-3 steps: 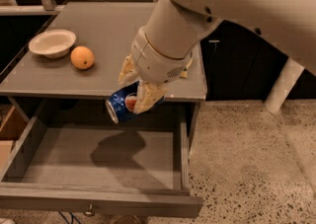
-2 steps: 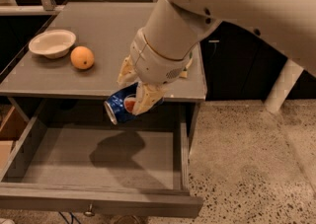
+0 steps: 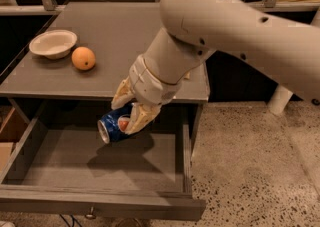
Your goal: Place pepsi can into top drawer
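The pepsi can (image 3: 113, 125) is blue with a silver end and lies on its side in the air, its end pointing left. My gripper (image 3: 128, 113) is shut on the pepsi can, with one tan finger (image 3: 121, 94) above it and the other on its right side. It holds the can over the back middle of the open top drawer (image 3: 95, 168), just below the tabletop's front edge. The drawer is pulled out, its grey interior is bare, and a small knob (image 3: 90, 215) shows on the front panel.
A cream bowl (image 3: 53, 43) and an orange (image 3: 83, 58) sit at the left of the grey tabletop (image 3: 115, 36). A cardboard box (image 3: 9, 133) stands left of the drawer. Speckled floor (image 3: 255, 171) lies to the right.
My arm has lowered a little and shifted left, bringing the can further down towards the drawer's interior. The can stays gripped.
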Tool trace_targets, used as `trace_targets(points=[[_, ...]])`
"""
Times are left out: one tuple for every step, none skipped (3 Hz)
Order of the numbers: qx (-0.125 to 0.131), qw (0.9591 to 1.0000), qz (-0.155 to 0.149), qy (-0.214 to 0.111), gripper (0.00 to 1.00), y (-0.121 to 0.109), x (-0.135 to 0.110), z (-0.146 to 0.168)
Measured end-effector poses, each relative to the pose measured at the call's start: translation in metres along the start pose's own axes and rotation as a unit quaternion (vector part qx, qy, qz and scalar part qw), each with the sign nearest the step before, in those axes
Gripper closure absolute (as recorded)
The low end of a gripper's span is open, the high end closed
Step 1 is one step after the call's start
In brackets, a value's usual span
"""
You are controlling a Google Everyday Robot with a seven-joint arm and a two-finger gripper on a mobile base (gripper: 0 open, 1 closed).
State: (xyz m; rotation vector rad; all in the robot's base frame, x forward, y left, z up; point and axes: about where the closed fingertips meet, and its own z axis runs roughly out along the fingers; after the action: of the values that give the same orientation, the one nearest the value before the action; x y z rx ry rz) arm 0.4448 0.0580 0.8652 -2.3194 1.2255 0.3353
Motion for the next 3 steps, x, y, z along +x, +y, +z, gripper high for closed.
trace_targets(points=[[-0.008, 0.9993, 0.013, -0.035, 1.0, 0.01, 0.0, 0.032], [-0.016, 0.9981, 0.02, -0.056, 1.0, 0.019, 0.0, 0.05], [-0.039, 0.9954, 0.026, -0.084, 1.0, 0.025, -0.002, 0.065]])
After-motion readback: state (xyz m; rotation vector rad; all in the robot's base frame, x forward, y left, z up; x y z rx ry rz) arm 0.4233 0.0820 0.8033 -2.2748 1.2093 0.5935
